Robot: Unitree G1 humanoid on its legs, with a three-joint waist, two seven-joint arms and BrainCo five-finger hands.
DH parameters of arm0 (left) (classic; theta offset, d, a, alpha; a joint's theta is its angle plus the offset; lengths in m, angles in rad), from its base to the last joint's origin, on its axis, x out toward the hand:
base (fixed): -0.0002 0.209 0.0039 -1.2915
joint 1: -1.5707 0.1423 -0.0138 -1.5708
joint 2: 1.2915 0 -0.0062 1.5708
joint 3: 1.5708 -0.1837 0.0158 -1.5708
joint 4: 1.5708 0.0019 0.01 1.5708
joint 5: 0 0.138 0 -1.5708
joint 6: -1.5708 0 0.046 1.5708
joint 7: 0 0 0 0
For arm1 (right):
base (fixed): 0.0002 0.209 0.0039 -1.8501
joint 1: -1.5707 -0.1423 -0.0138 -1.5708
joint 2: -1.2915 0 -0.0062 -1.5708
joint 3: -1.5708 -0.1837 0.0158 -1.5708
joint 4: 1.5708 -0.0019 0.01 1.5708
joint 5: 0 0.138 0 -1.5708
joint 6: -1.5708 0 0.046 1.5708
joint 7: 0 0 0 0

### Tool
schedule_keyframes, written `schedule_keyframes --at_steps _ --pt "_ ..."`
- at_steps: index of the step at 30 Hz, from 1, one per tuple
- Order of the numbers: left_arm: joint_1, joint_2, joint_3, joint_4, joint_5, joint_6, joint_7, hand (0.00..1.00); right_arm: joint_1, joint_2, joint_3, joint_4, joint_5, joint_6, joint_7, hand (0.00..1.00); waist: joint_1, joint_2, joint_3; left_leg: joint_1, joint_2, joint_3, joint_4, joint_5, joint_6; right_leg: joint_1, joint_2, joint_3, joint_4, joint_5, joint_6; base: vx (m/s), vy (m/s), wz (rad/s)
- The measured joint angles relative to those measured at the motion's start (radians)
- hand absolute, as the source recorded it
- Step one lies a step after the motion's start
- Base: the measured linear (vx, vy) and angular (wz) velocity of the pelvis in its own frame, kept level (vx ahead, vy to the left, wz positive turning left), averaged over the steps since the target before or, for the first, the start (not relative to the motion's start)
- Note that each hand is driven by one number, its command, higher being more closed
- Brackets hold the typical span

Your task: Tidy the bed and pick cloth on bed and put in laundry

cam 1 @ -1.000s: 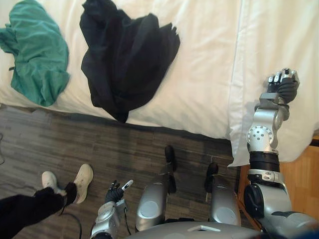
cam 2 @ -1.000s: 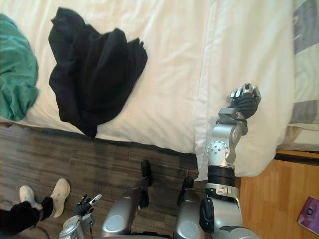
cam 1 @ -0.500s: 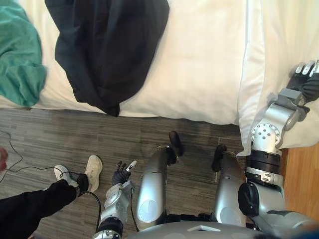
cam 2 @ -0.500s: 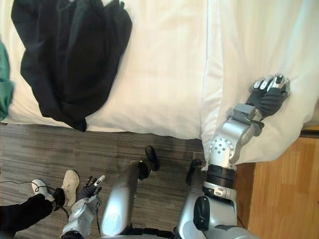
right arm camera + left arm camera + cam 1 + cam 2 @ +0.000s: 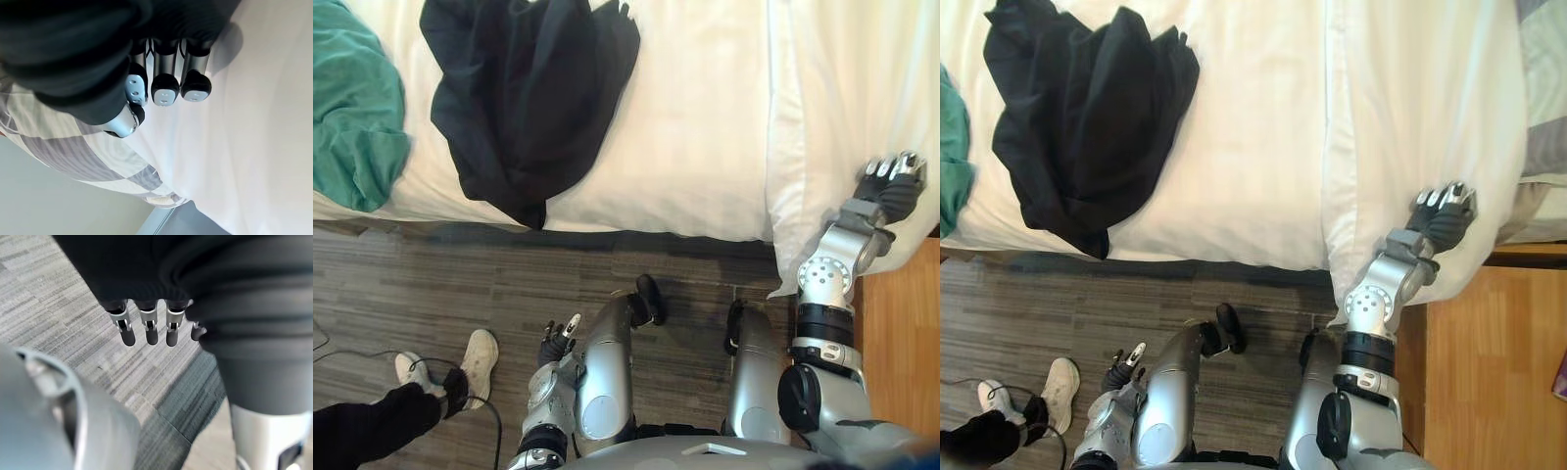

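Our right hand (image 5: 891, 180) is over the white pillow (image 5: 832, 88) at the right end of the bed (image 5: 705, 127), fingers curled on nothing, while our left hand (image 5: 558, 339) hangs low above the floor (image 5: 431, 284), fingers relaxed and empty. The black cloth (image 5: 529, 93) lies well to the left of the right hand, nearer our left arm, with its long axis running back from the bed's near edge. Bare sheet separates cloth and pillow, and a green cloth (image 5: 357, 108) lies further left.
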Motion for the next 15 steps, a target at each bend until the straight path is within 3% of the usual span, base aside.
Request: schedule_keyframes --at_steps 2,5,8,11,12,15 --pt "0.017 0.008 0.005 0.001 0.0 -0.001 0.003 0.0 0.104 0.027 -0.006 0.163 0.042 0.058 -0.034 1.0 -0.013 -0.018 -0.014 0.033 0.003 0.002 -0.01 -0.009 -0.009 0.04 0.004 -0.003 -0.018 0.005 0.0 -0.06 0.012 -0.1" --pt "0.032 0.004 0.003 0.004 0.001 -0.001 0.004 0.0 0.306 0.072 0.01 0.372 0.085 0.142 -0.085 1.0 -0.026 -0.015 -0.016 0.121 0.004 0.034 -0.086 -0.003 -0.02 0.128 0.012 -0.02 -0.109 0.037 -0.003 -0.03 0.011 -0.09" --pt "0.054 -0.002 -0.007 0.004 0.002 -0.001 0.004 0.0 0.424 0.084 0.039 0.391 0.086 0.162 -0.087 1.0 -0.043 -0.014 -0.022 0.234 0.004 0.094 -0.191 0.014 -0.044 0.242 0.017 -0.038 -0.234 0.08 0.011 0.07 0.011 -0.02" --pt "0.075 -0.005 -0.013 0.02 0.011 -0.002 0.004 0.0 0.517 0.083 0.079 0.392 0.06 0.173 -0.074 1.0 -0.04 -0.03 -0.095 0.296 0.0 0.113 -0.274 0.051 -0.046 0.33 0.028 -0.073 -0.352 0.125 0.008 0.1 0.003 0.07" --pt "0.079 -0.003 -0.013 0.037 0.012 -0.002 0.004 0.0 0.529 0.082 0.093 0.403 0.053 0.184 -0.069 0.0 -0.039 -0.044 -0.12 0.317 -0.007 0.114 -0.305 0.064 -0.045 0.359 0.03 -0.085 -0.391 0.137 0.009 0.12 -0.003 0.09" --pt "0.092 0.001 -0.012 0.042 0.013 0.0 0.004 0.0 0.55 0.08 0.119 0.427 0.006 0.201 -0.054 0.0 -0.037 -0.072 -0.177 0.345 -0.021 0.117 -0.36 0.09 -0.028 0.395 0.033 -0.104 -0.457 0.16 0.021 0.13 -0.016 0.09"
